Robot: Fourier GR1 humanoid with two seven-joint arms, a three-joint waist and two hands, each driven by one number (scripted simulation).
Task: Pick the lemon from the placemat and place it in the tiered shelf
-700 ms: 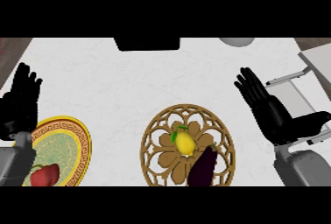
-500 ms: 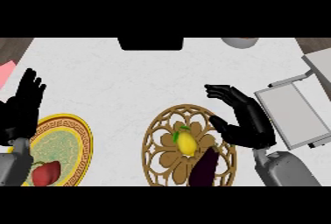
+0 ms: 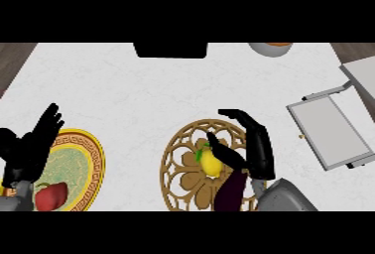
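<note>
Reaching in from the lower right of the frame, the right hand (image 3: 258, 149) stands over the round wooden openwork placemat (image 3: 183, 149), with its grey forearm at the bottom edge. Its fingers (image 3: 245, 119) are bent a little and point to the upper left, over the upper right rim of the placemat. The thumb (image 3: 223, 155) goes out to the left and its tip is just beside the yellow lemon (image 3: 211, 162), perhaps touching it; I cannot tell for sure. The hand is not closed around anything, so it is open.

The yellow lemon lies near the middle of the placemat, with a small green leaf at its upper left. A dark purple eggplant (image 3: 231, 191) lies just below and right of it, partly under the wrist.

At the left edge of the frame the left hand (image 3: 29, 149) rests open, fingers up, over the yellow round plate with a green centre (image 3: 86, 168). A red fruit (image 3: 51, 196) lies on the lower part of this plate.

The grey metal tiered shelf (image 3: 333, 131) is at the right side of the frame, well apart from the lemon. All things are on a white marble counter (image 3: 124, 99).
</note>
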